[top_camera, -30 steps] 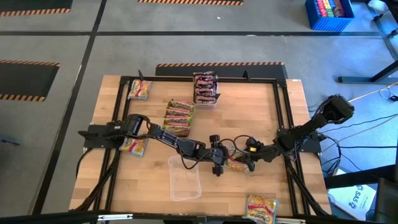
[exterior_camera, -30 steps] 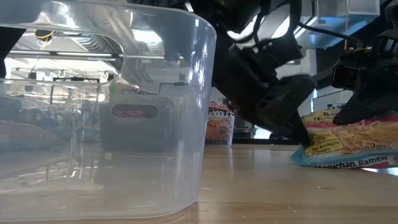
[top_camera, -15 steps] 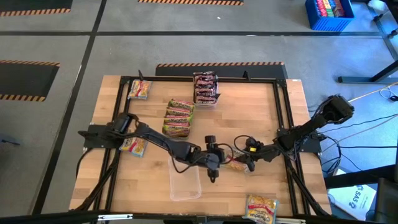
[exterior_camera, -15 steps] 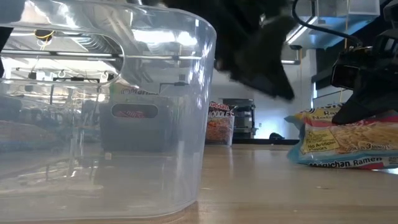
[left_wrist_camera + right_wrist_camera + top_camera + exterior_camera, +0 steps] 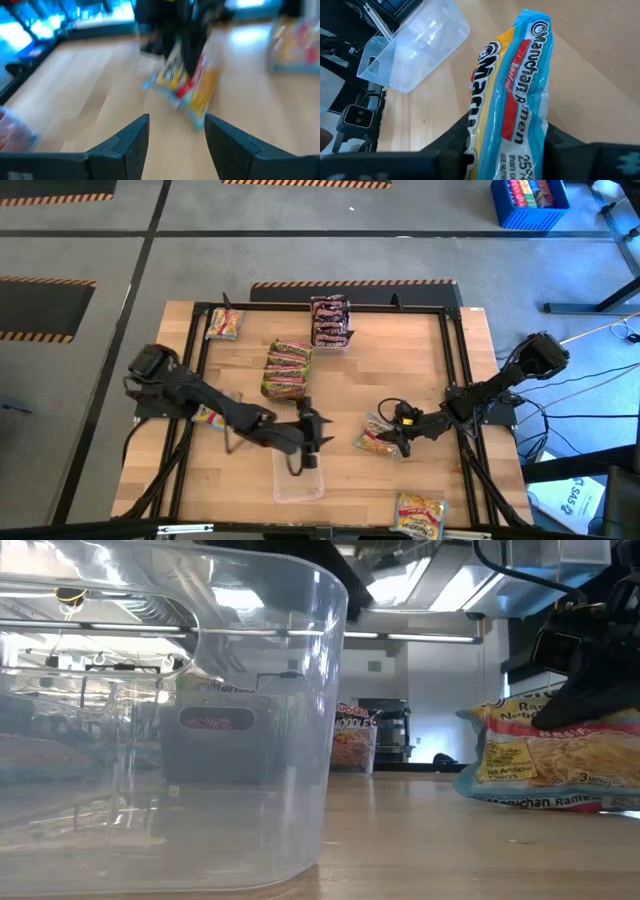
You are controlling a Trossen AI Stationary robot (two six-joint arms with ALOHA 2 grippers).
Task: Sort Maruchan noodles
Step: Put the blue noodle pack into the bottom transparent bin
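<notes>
A yellow, red and blue Maruchan noodle packet [image 5: 375,437] sits right of the table's middle, with my right gripper [image 5: 392,442] shut on it. My left gripper [image 5: 322,435] hangs open and holds nothing. It is to the left of that packet, above the far end of a clear plastic tray [image 5: 298,472]. Farther off lie a green-and-orange stack [image 5: 287,368], a dark brown-red stack [image 5: 330,320] and a yellow-pink packet [image 5: 224,323]. Another yellow packet [image 5: 210,417] is partly hidden under my left arm. One more yellow packet [image 5: 420,515] rests flat at the near edge. My right gripper pinches the packet's right-hand end [image 5: 512,145] between its two fingers [image 5: 457,137], one on each flat face. It comes from the table's right side, slanting down. The packet is tipped up on its long edge, with the lower edge [image 5: 530,802] on the table.
The clear tray [image 5: 170,720] fills the near left of the low view. A black frame [image 5: 455,370] runs around the tabletop. Bare wood lies between the tray and the held packet, and across the far right of the table.
My left gripper has drawn away from the packet, rising and going toward the table's left edge until it is over the clear tray. The packet stays with my right gripper and now stands tipped up a little higher on its edge.
</notes>
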